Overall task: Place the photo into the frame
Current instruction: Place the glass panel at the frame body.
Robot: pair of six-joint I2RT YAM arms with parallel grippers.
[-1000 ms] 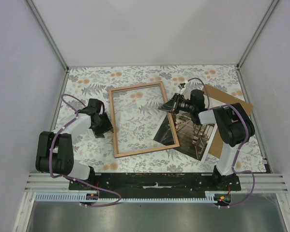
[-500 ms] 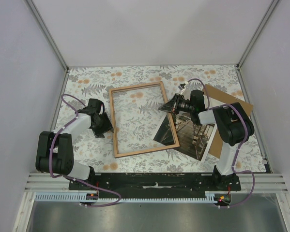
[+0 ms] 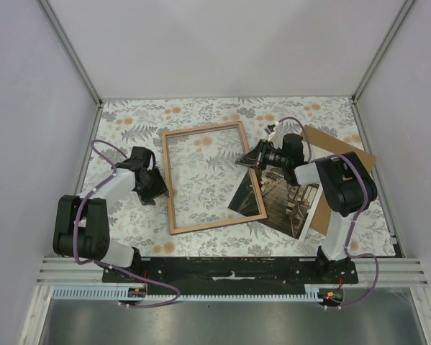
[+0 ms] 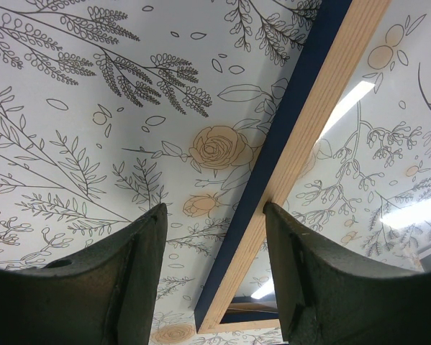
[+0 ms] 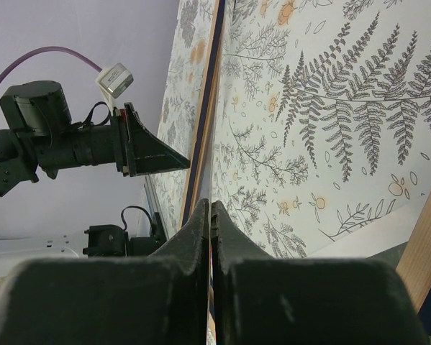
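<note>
Where my left gripper (image 4: 215, 207) hangs low at the left rim of the frame (image 3: 215, 223), its jaws stand partly apart with that rim running between them. One finger (image 4: 301, 273) touches the light wood face, while the other stands clear of the rim over the floral tablecloth (image 3: 129, 122). Nothing is clamped there. My right gripper (image 5: 210, 205) is pressed fully closed, finger against finger, with its tips at the far half of the frame's right rim. Whether anything thin sits between them I cannot tell.

The frame lies flat, wood face up, in the middle of the cloth. The photo (image 3: 283, 201) lies picture side up at the frame's near right corner. Its left corner is slipped beneath the right rim, so it shows inside the frame. Farther off, right of the frame, a brown backing board (image 3: 341, 154) lies partly beneath the photo.

Both wrist cameras show the rim's dark blue side, but only the left one shows the bright streaks of light reflected inside the frame. Only the right wrist camera looks along the right rim, where a black gripper with a white tag and a purple cable appears as if in a mirror. The photo and the board show plainly only from above.
</note>
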